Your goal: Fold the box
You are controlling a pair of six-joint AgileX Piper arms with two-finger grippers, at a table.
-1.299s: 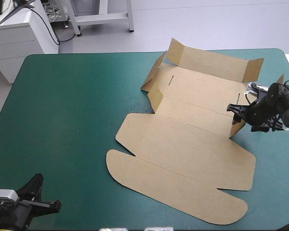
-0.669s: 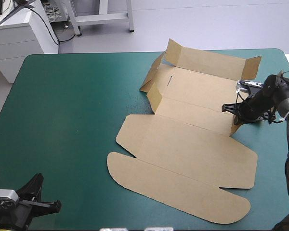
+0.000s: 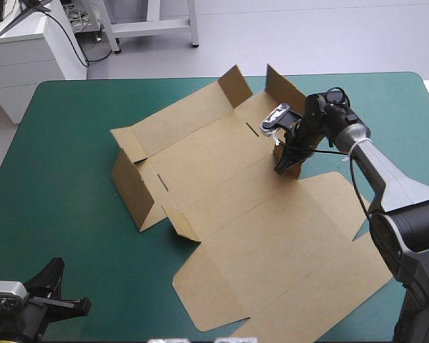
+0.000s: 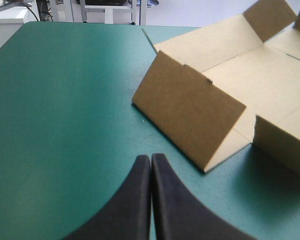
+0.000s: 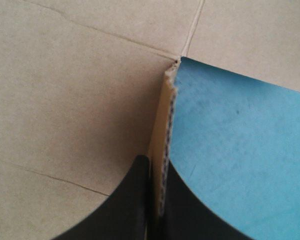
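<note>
The brown box (image 3: 229, 200) lies as an open sheet across the table's middle and right, its lid panels flat toward the front. A side wall (image 3: 132, 187) stands raised at its left, and two flaps (image 3: 282, 87) stand up at the far side. My right gripper (image 3: 286, 163) points down at a small upright flap near the sheet's far right and is shut on its edge. In the right wrist view the black fingers (image 5: 137, 200) of this gripper (image 5: 155, 161) pinch the board's edge (image 5: 166, 125). My left gripper (image 3: 61, 304) rests shut at the front left corner, and from its (image 4: 151, 158) own view the raised wall (image 4: 190, 111) stands ahead.
Bare teal-green cover (image 3: 64, 136) shows on the table's left half. The sheet's front corner (image 3: 222, 325) reaches close to the table's front edge. A white cabinet (image 3: 28, 50) stands beyond the far left corner.
My right gripper has shut on the small flap and swung toward the table's middle, turning the whole sheet about a quarter turn and dragging it leftward. The left arm has not moved.
</note>
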